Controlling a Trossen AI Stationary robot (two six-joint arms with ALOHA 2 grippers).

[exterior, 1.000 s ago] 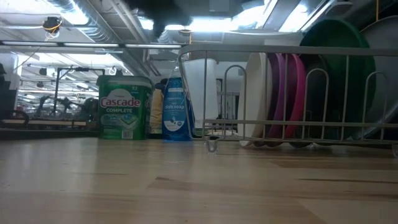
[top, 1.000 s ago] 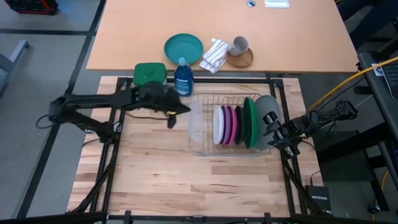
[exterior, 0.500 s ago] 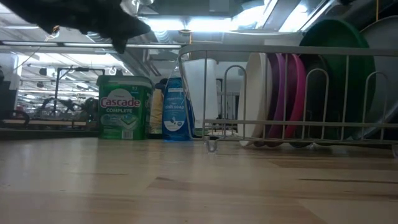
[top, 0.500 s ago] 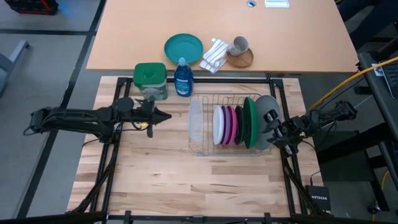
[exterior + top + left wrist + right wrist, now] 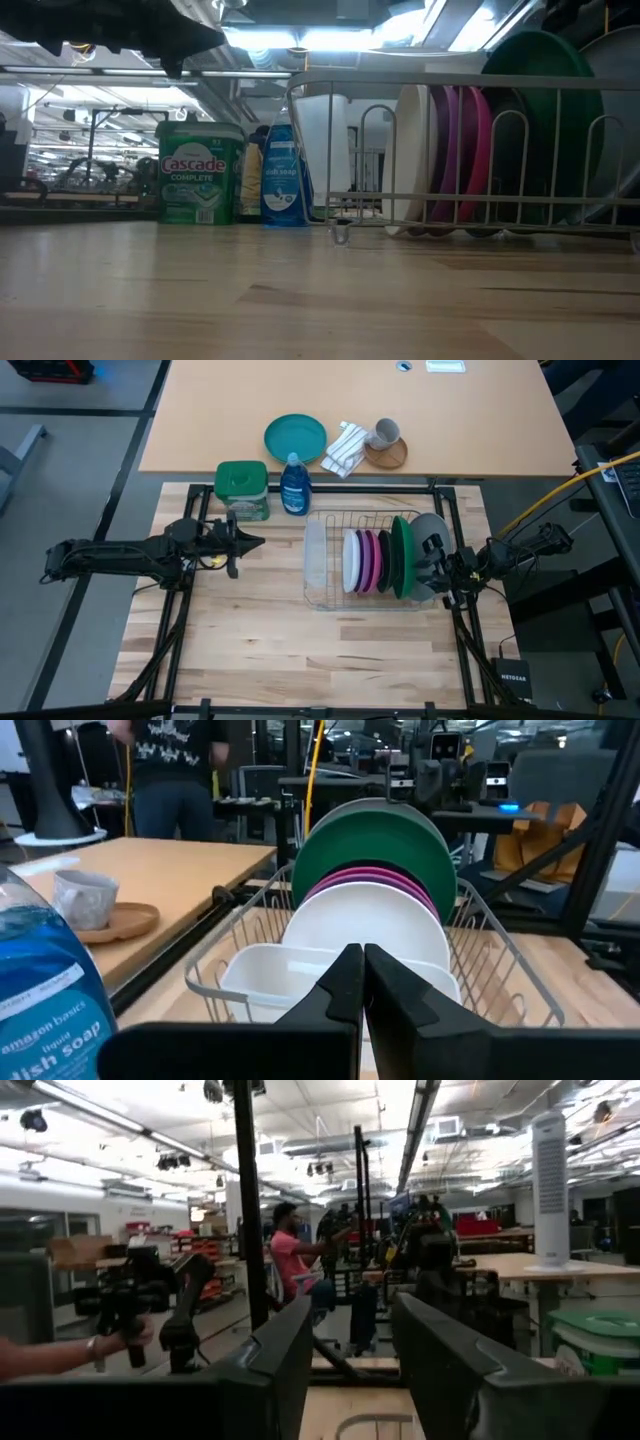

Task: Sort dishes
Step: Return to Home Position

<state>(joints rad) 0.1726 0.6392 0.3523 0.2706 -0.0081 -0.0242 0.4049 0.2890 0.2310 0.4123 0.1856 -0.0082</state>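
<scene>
The dishes stand on edge in a wire rack [image 5: 326,598] at the table's right: a white plate [image 5: 351,564], magenta-pink plates [image 5: 369,560], a green plate [image 5: 402,556] and a large light grey plate [image 5: 433,528]. They also show in the low view, where the green plate [image 5: 545,120] stands tall, and in the left wrist view behind the white plate [image 5: 372,925]. My left gripper [image 5: 258,543] [image 5: 362,965] hovers shut and level, left of the rack, pointing at it. My right gripper [image 5: 432,563] [image 5: 350,1342] is open at the rack's right end by the grey plate, with nothing between its fingers.
A green-lidded tub [image 5: 242,488] and a blue soap bottle [image 5: 294,485] stand at the wooden top's far edge. On the tan table beyond lie a teal plate [image 5: 295,437], a striped cloth [image 5: 346,448] and a mug [image 5: 386,432]. Bare wood lies near the front. People stand in the room beyond.
My left gripper has drawn back from the rack's far left corner toward the table's left edge, sinking a little and tipping to level, and has stayed shut. My right gripper has turned slightly in place. The dishes have not moved.
</scene>
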